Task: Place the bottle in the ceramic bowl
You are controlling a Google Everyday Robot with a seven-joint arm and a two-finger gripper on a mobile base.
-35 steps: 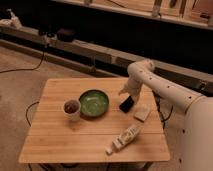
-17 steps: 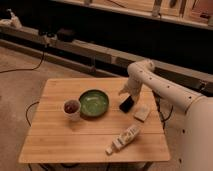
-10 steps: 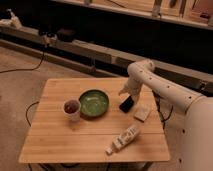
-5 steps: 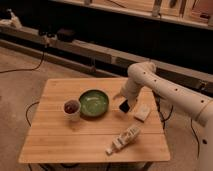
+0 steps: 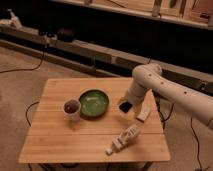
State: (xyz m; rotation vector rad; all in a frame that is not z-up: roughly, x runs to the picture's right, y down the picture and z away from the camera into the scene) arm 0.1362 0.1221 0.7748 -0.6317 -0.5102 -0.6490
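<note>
Jaws stand apart and grip nothing: the gripper (image 5: pixel 128 101) hangs low over the right half of the table (image 5: pixel 55 142), at the end of the white arm (image 5: pixel 150 80) that reaches in from the right and bends down at the elbow. Its tip sits right above a black phone (image 5: pixel 123 107), and I cannot tell if the two touch. The bottle (image 5: pixel 122 140) lies on its side near the front edge of the table, slanted, with its narrower end toward the front left; it is apart from the gripper and well apart from the bowl (image 5: pixel 94 102). The green bowl stands near the middle of the table, to the left of the phone, with nothing of the bottle in it. A white cup (image 5: pixel 71 108) with dark contents stands just beside the bowl on its left. A pale flat block (image 5: pixel 143 114) lies just right of the phone, between the gripper and the table's right edge
</note>
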